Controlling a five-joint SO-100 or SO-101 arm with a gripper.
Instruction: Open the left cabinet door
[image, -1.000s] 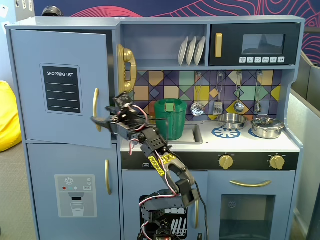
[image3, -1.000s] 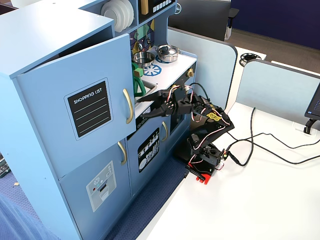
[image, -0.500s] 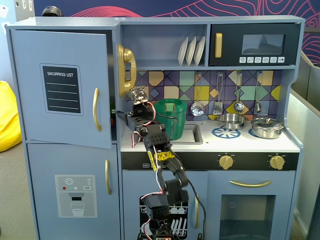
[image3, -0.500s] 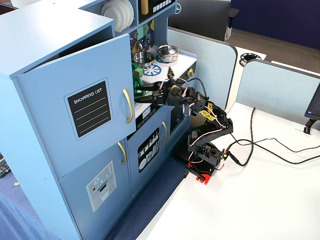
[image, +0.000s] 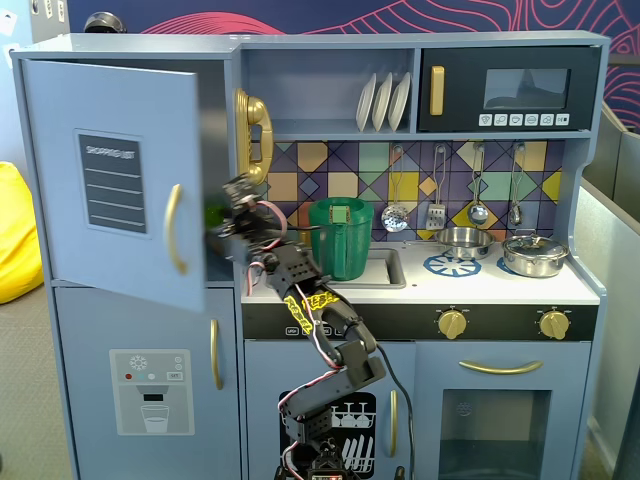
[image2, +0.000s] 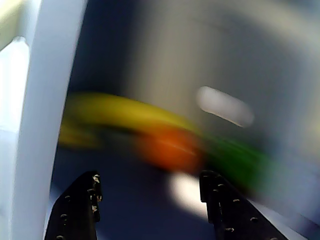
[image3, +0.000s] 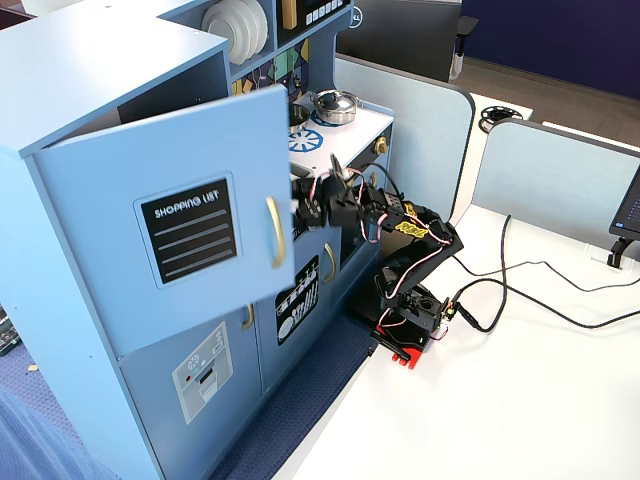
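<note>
The left cabinet door (image: 120, 175), blue-grey with the black "SHOPPING LIST" panel and a vertical gold handle (image: 175, 228), stands swung open towards the camera; it also shows in the other fixed view (image3: 170, 220). My gripper (image: 224, 220) is at the door's free edge, behind the handle side, in front of the open compartment, and partly hidden by the door (image3: 300, 208). In the wrist view the gripper (image2: 150, 177) is open and empty, with both black fingers (image2: 82, 205) wide apart. The door's pale edge (image2: 40, 120) runs up the left. Blurred yellow, orange and green shapes lie inside.
A green pitcher (image: 340, 235) stands in the sink beside the arm. A gold phone (image: 252, 135) hangs just above the gripper. Below are the door with the water-dispenser graphic (image: 150, 390) and the small dishwasher door (image: 350, 430). The arm's base stands on a white desk (image3: 520, 400) with cables.
</note>
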